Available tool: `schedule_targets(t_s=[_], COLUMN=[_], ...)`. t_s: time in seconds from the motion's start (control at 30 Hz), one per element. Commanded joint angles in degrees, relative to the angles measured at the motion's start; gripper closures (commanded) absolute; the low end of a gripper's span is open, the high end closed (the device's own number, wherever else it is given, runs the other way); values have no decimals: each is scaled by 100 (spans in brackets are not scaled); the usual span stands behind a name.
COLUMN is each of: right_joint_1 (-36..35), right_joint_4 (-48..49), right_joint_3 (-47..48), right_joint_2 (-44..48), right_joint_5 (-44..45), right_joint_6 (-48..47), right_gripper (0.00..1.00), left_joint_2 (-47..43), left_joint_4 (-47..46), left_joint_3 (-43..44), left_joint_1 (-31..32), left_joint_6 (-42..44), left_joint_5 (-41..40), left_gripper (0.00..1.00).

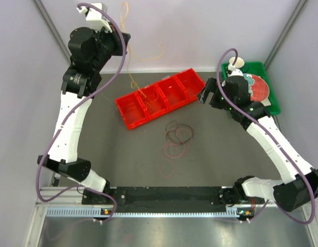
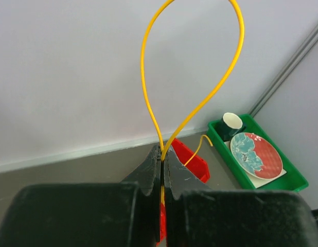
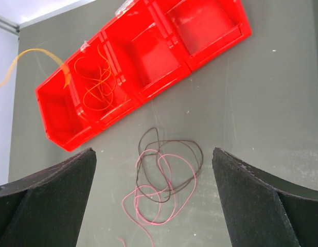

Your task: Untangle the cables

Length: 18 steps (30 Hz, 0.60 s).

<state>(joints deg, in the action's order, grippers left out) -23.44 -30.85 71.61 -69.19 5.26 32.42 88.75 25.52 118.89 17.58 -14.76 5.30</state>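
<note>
We see the left gripper (image 2: 163,154) raised high over the far left of the table (image 1: 97,134), its fingers pressed together on the yellow cable (image 2: 142,62). Above the fingers the cable stands up in a tall narrow loop with its long axis pointing straight away from the gripper, and a short free end curls off to the right. In the top view the same cable hangs down from the gripper, and its long run drops to the red bin (image 1: 123,110). There its lower end lies coiled in the second compartment from the left, seen from the right wrist as an orange tangle (image 3: 97,85). The bin lies diagonally, with its left end nearer the arms. Just near of the bin, the dark cable (image 3: 169,164) and the pink cable (image 3: 159,195) lie looped through each other on the table, the pink tail trailing toward the arm bases. The right gripper (image 3: 153,150) hovers by the bin's right end with its jaws wide apart, holding nothing. At far right a green tray (image 1: 275,105) carries a plate (image 1: 259,87) and a cup (image 1: 236,63).
</note>
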Motion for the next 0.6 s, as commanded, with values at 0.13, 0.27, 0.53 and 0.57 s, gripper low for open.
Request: schedule_targets(t_s=[0.13,0.27,0.53,0.57], right_joint_1=[33,41,41,33], right_joint_4=[229,211,272,299], right_joint_3=[-7,19,28,28], right_joint_2=[2,-24,-77,-86], right_joint_5=[-121,-121,-227,-236], right_joint_6=[53,27,62,62], right_gripper=[6,6,7,7], left_joint_2=[-322,-393,-464,-446], left_joint_4=[-398,-478,-540,-522], left_joint_3=[-1157,-1255,-772,-719], left_joint_1=[-88,-115,-132,-141], left_joint_6=[44,0,167,176], left_joint_5=[-337,-398,-477,-477], left_gripper=[100,100,100,100])
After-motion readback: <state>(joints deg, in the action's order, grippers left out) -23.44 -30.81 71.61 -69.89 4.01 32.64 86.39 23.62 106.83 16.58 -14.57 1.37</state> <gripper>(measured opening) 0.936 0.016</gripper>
